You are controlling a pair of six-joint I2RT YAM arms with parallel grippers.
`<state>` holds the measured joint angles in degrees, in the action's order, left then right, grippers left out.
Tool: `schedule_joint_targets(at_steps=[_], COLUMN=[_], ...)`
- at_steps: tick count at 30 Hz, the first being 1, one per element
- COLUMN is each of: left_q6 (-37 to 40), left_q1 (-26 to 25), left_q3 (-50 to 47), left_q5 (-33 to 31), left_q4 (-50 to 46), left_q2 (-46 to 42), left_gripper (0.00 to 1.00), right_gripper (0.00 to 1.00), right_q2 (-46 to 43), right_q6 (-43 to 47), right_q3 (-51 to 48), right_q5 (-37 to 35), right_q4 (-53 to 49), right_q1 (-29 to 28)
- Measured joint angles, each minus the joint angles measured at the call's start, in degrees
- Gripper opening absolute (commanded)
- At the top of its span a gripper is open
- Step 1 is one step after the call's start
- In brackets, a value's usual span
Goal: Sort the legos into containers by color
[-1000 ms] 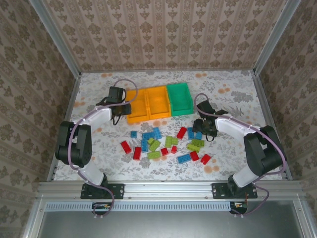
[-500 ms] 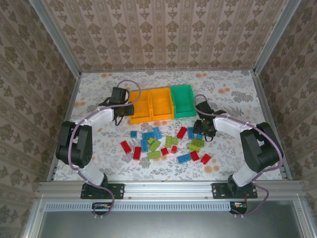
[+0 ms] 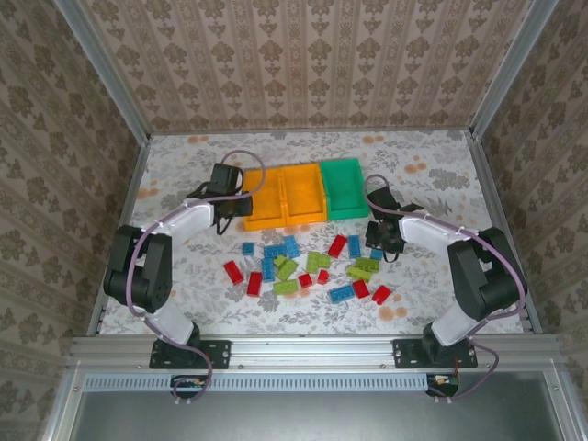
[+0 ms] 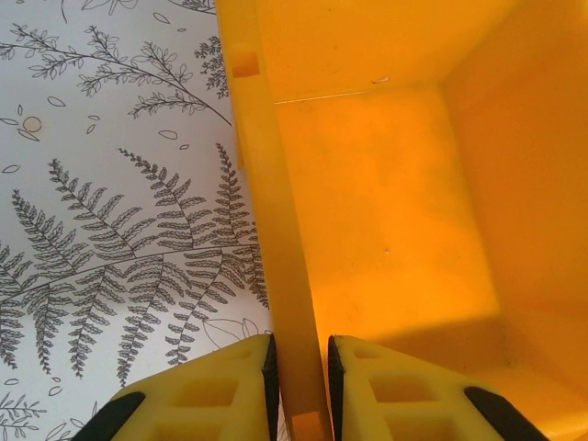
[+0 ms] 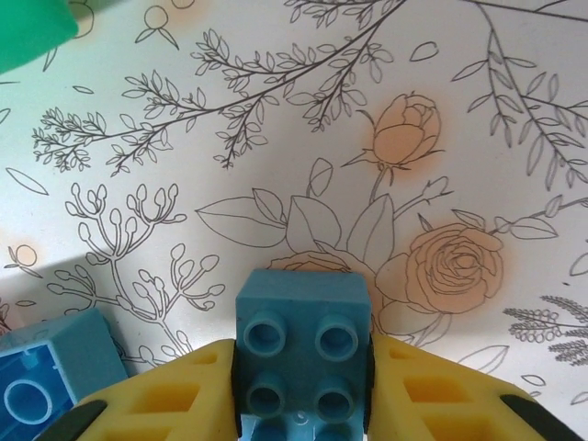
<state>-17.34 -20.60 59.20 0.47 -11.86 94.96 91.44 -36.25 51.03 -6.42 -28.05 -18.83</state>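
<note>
L: my left gripper (image 4: 299,372) pinches a side wall of the orange bin (image 4: 386,230) | R: my right gripper (image 5: 303,381) clamps a blue lego (image 5: 301,317)

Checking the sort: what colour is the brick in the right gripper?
Blue brick, right wrist view.

Left orange-yellow bin (image 3: 262,197), middle orange-yellow bin (image 3: 300,191), green bin (image 3: 342,186), red legos (image 3: 233,272), blue legos (image 3: 291,245), lime green legos (image 3: 288,268), white desk (image 3: 184,156) with grey fern and flower line drawings and peach blooms, beige damask walls (image 3: 303,64), yellow-fingered left gripper (image 4: 299,358) and right gripper (image 5: 303,367), single blue lego (image 5: 303,340) with round studs
</note>
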Motion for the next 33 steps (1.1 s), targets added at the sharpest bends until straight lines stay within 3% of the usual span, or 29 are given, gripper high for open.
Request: schedule_joint_targets(at_steps=[15, 33], left_q6=[-0.2, 0.7], left_q1=[-2.3, -7.5], left_q3=[-0.7, -0.9], left_q5=[0.0, 0.6], left_q4=[0.1, 0.3], left_q2=[0.0, 0.0], left_gripper=[0.25, 0.26], right_gripper=[0.31, 0.3], right_q2=[-11.6, 13.3], right_q6=[1.3, 10.1], right_q3=[3.4, 26.0], right_q5=[1.2, -1.4], right_q4=[2.3, 5.4], right_q1=[0.1, 1.2])
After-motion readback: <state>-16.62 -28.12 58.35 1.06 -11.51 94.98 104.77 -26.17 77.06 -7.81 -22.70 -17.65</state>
